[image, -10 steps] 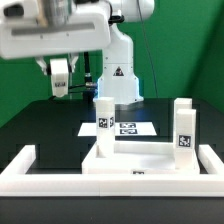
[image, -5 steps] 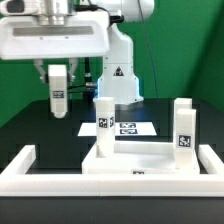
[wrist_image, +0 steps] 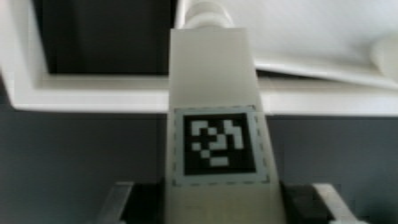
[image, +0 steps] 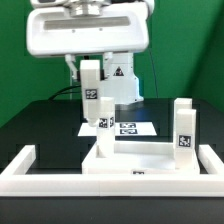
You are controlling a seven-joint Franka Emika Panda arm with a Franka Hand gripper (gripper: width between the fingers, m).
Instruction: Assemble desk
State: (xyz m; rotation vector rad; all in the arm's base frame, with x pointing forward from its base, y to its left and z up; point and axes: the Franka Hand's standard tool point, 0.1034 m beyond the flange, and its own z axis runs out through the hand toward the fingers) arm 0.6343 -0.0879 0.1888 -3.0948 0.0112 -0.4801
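The pincer [image: 92, 68] pinches a white tagged leg [image: 92, 95] upright in the air — above the left part of the desk top [image: 140, 160], beside another leg [image: 103, 122]. A third leg [image: 183, 128] stands at the exterior view's right; the marker board [image: 135, 128] lies beyond on the dark worktop [image: 40, 115].

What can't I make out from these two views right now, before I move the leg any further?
- Exterior view: the marker board, partly covered by the standing leg.
- Wrist view: the desk top, cut off by the edges and blurred.
- Wrist view: the held leg's far end, blurred; whether it touches anything is unclear.
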